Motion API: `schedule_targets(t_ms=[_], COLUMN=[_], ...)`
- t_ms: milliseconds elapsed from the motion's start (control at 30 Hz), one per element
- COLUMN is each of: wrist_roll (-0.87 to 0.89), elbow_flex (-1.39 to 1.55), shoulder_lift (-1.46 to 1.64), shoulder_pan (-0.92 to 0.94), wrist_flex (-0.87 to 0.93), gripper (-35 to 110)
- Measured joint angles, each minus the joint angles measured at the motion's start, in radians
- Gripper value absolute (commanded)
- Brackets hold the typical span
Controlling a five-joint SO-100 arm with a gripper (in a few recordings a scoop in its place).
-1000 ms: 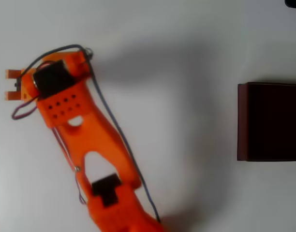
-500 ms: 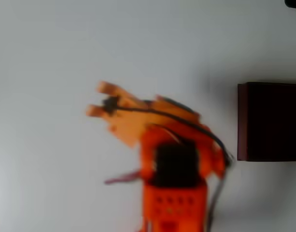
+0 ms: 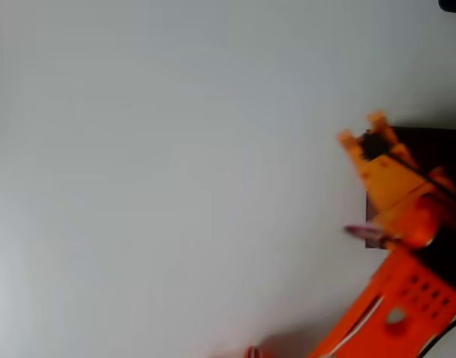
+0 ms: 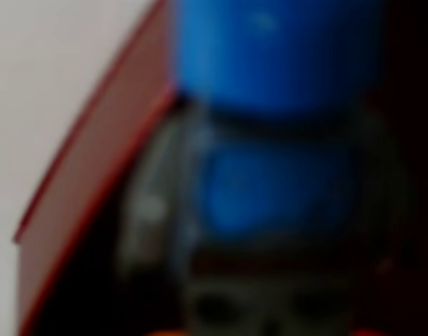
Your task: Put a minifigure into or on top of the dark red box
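Note:
In the overhead view my orange gripper hangs over the upper left corner of the dark red box, shut on the minifigure, a small dark blob between the fingers. The wrist view shows the minifigure very close and blurred, with a bright blue cap above a dark grey body. Behind it are the box's maroon wall and dark interior. My arm covers the box's lower left part in the overhead view.
The white table stretches bare to the left of the box. A small dark object sits at the top right corner of the overhead view.
My arm has swung from the far left of the table across to the right, carrying the minifigure, and the gripper now hangs over the box's left edge.

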Motion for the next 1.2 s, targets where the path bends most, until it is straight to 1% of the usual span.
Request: schedule_targets(t_ms=[67, 133, 200, 300, 400, 433, 467, 500, 600, 700, 767, 900, 1033, 1200], wrist_roll=[-0.005, -0.021, -0.035, -0.046, -0.061, -0.063, -0.064, -0.064, -0.074, -0.091, -0.091, -0.095, -0.097, -0.074], elbow_flex=[-0.118, -0.281, -0.502, -0.933, -1.195, -1.232, -1.256, -1.272, -1.269, -1.229, -1.157, -0.957, -0.695, -0.284], shoulder_lift=[-0.126, -0.276, -0.459, -0.775, -0.933, -0.946, -0.951, -0.956, -0.954, -0.931, -0.885, -0.749, -0.517, -0.061], shoulder_pan=[0.046, 0.092, 0.133, 0.184, 0.210, 0.213, 0.213, 0.210, 0.201, 0.181, 0.167, 0.149, 0.124, 0.034], wrist_flex=[0.003, 0.051, 0.133, 0.295, 0.319, 0.322, 0.327, 0.336, 0.347, 0.347, 0.347, 0.347, 0.344, 0.311], gripper=[0, 0, 0, 0, 0, 4, 11, 16, 22, 23, 26, 25, 25, 24])
